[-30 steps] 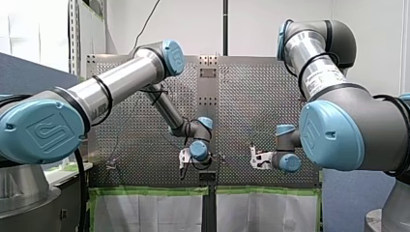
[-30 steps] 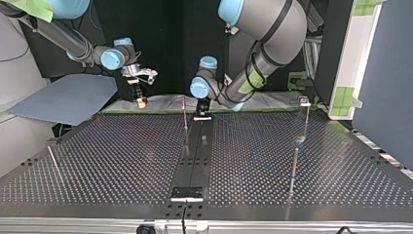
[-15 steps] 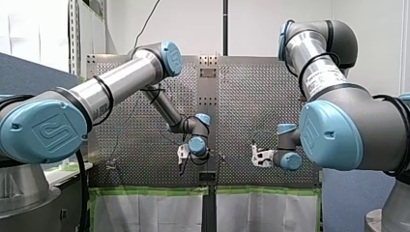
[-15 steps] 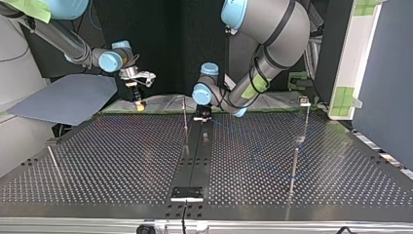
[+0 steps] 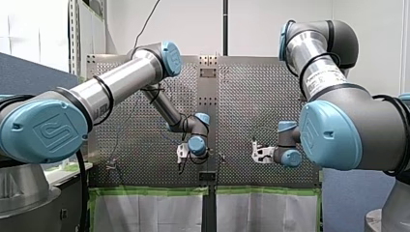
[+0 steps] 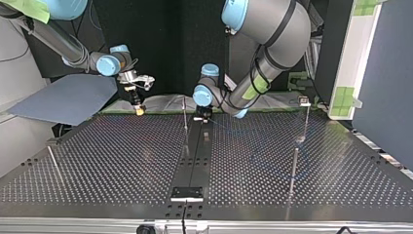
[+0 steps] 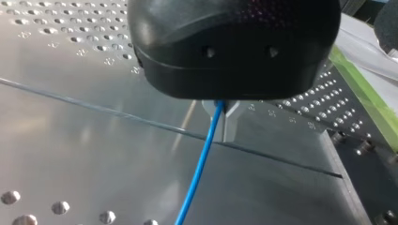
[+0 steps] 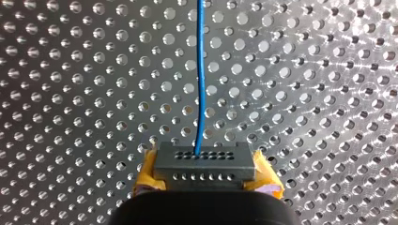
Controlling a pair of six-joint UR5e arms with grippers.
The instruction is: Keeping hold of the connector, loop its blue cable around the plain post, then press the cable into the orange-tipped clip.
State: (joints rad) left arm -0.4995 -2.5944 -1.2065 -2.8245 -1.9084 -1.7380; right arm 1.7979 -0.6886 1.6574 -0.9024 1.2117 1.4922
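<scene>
In the right wrist view my right gripper [image 8: 204, 183] is shut, yellow pads [image 8: 149, 169] pressed on both sides of a dark grey connector [image 8: 204, 161]. The blue cable [image 8: 201, 75] runs from it straight ahead over the perforated plate. In the left wrist view my left gripper [image 7: 220, 111] is shut on the blue cable [image 7: 199, 164], which leaves from between its fingers. In the top view my right gripper [image 6: 139, 108] hangs at the plate's far edge, and my left gripper [image 6: 202, 114] sits low beside a thin plain post [image 6: 185, 117]. I cannot make out an orange-tipped clip.
Slender posts stand on the plate at the top view's right [image 6: 294, 168], far right [image 6: 307, 117] and left [image 6: 52, 163]. A black strip [image 6: 195, 161] runs down the plate's middle. Green tape [image 5: 150, 191] lines the plate's edge in the front view.
Both grippers have risen a little in the front view. In the top view my right gripper has barely moved, and my left gripper has shifted slightly by the post.
</scene>
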